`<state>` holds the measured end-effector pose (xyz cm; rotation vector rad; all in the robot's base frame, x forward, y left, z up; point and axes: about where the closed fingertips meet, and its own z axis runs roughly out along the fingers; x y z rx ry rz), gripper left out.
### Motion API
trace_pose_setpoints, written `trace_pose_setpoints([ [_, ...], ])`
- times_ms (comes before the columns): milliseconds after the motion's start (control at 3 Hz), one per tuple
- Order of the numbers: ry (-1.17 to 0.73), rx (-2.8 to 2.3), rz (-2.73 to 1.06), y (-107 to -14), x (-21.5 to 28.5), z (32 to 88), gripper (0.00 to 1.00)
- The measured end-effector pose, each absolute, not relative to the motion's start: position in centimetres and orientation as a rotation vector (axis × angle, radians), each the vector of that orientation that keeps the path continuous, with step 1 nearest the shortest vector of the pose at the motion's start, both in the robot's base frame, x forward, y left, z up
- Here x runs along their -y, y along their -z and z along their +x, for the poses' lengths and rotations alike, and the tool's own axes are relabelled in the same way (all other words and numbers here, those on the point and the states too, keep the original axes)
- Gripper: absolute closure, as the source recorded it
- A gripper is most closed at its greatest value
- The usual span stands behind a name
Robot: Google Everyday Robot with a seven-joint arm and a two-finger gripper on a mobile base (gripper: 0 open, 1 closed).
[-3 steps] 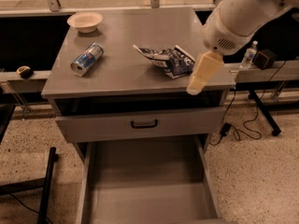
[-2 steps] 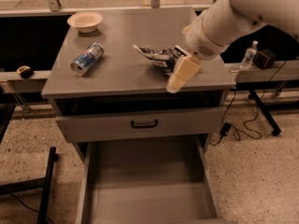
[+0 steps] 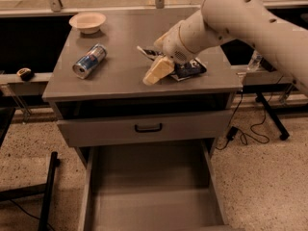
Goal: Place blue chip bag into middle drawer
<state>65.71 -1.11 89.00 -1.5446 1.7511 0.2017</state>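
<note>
The blue chip bag (image 3: pixel 188 70) lies crumpled on the grey cabinet top (image 3: pixel 120 76), right of centre, and my arm hides part of it. My gripper (image 3: pixel 157 71) hangs low over the top at the bag's left end, touching or nearly touching it. The middle drawer (image 3: pixel 149 186) is pulled out wide at the bottom of the view, and its bare floor holds nothing. Above it is a shut drawer front (image 3: pixel 96 131) with a small black handle.
A blue-and-silver soda can (image 3: pixel 89 60) lies on its side at the left of the top. A pale bowl (image 3: pixel 87 21) sits at the back left. A water bottle (image 3: pixel 255 60) stands right of the cabinet, with cables on the floor (image 3: pixel 250 134).
My arm has swung left across the cabinet top. The gripper went from the bag's right side to its left end. The bag has not visibly moved.
</note>
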Motion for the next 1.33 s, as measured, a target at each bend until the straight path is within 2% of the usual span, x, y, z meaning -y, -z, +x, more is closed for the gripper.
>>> trace_pose_setpoints([
  [333,-0.212,-1.779,-1.523,-87.0,1.5,66.9,0.48],
  [667,-0.216,-1.677,-1.479,-89.8,1.7,65.6,0.79],
  [1000,-0.196,-1.52,-1.426,-94.9,3.3,62.3,0.99],
  [1333,-0.155,-1.443,-1.464,-96.8,5.9,56.6,1.0],
])
